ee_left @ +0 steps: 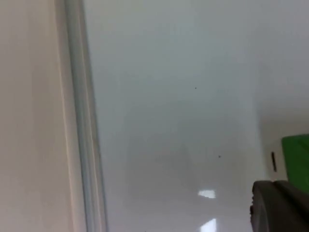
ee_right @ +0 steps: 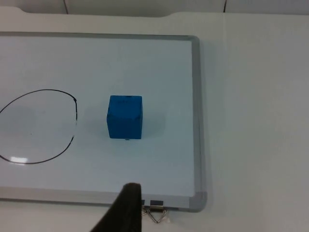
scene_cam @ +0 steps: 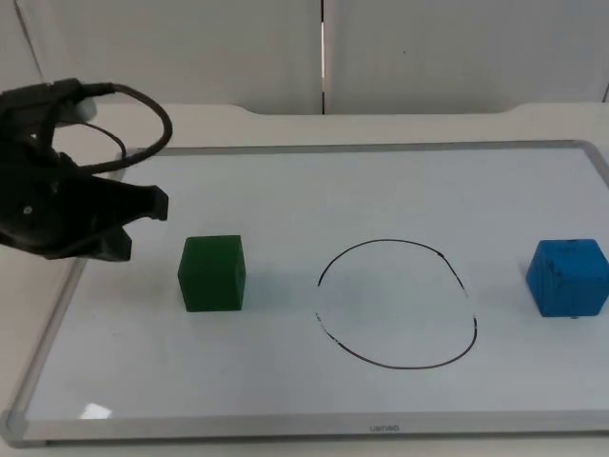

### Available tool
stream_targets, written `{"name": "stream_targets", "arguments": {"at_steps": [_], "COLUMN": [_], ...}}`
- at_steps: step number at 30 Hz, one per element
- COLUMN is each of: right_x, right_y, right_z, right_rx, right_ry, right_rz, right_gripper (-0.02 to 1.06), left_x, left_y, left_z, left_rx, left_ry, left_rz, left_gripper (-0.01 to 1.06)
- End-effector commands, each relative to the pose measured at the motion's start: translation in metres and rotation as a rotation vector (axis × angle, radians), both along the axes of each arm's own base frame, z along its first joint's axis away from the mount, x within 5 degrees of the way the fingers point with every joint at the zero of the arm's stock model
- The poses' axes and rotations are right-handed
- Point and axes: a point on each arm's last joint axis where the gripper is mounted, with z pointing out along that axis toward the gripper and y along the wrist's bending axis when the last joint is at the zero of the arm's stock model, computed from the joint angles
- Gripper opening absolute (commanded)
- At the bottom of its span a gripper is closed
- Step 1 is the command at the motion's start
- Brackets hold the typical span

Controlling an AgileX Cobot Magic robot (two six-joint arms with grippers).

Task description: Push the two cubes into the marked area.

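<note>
Cubes first: your green cube (scene_cam: 212, 273) sits on the whiteboard (scene_cam: 381, 190) outside the drawn circle (scene_cam: 397, 303), on the circle's left-arm side. Your blue cube (scene_cam: 568, 276) sits outside the circle too, on the opposite side, near the whiteboard's frame. Both are clear of the line. Your left gripper (scene_cam: 133, 221) hovers just beside the green cube, on the side away from the circle, apart from it; its fingers are shut. The right wrist view has the blue cube between the circle and the frame.

Bare whiteboard (scene_cam: 381, 190) between green cube (scene_cam: 212, 273), circle (scene_cam: 397, 303).
</note>
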Motion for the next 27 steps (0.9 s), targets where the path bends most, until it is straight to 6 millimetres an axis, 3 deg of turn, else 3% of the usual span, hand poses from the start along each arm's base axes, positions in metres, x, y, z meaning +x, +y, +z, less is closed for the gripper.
{"name": "stream_targets", "arguments": {"at_steps": [1, 11, 27], "right_x": [0.0, 0.0, 0.0], "right_y": [0.0, 0.0, 0.0], "right_z": [0.001, 0.001, 0.001], "right_rx": [0.001, -0.001, -0.001], "right_ry": [-0.012, -0.012, -0.012], "right_rz": [-0.007, -0.008, -0.008], "right_gripper": [1.05, 1.05, 1.05], "left_x": [0.008, 0.022, 0.016], "left_y": [-0.003, -0.008, -0.034], "left_z": [-0.005, -0.032, -0.034], "left_rx": [-0.013, -0.018, -0.005], "left_ry": [0.011, 0.078, 0.067], "left_rz": [0.005, -0.015, -0.101], "left_gripper": [0.0, 0.0, 0.0]}}
